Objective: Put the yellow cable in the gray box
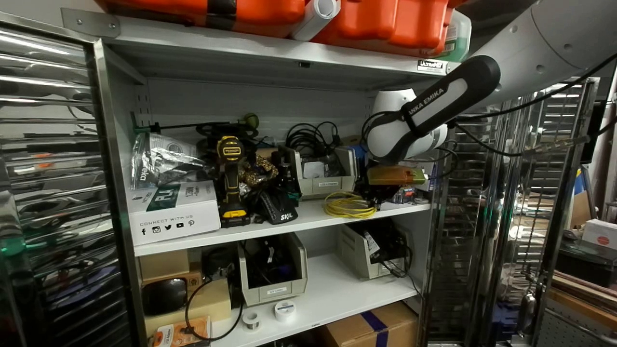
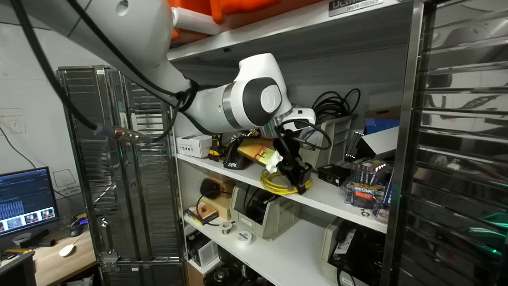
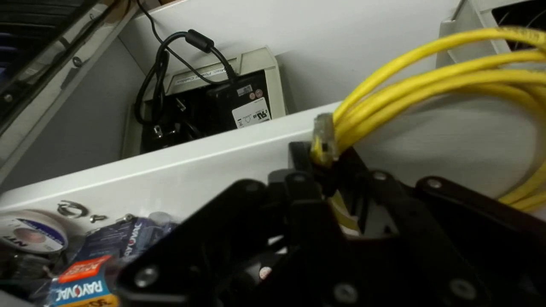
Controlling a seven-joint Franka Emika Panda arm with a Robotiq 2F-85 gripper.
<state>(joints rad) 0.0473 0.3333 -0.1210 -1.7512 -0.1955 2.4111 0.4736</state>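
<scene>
Nearby, black box (image 2: 332, 175), Rayovac batteries (image 2: 363, 194) — fingers (image 3: 300, 155) pinch yellow cable (image 1: 349, 210).

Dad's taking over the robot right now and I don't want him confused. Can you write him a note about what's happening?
The gripper looks shut on the yellow Ethernet cable, by its clear plug.
The cable is at the front of the upper shelf; can't tell if it's lifted.
One gray bin stands on that shelf, two more gray bins on the lower shelf; unclear which is meant.
Done: cable gripped, it seems.
Left: lift it into the correct bin and let go.
</scene>
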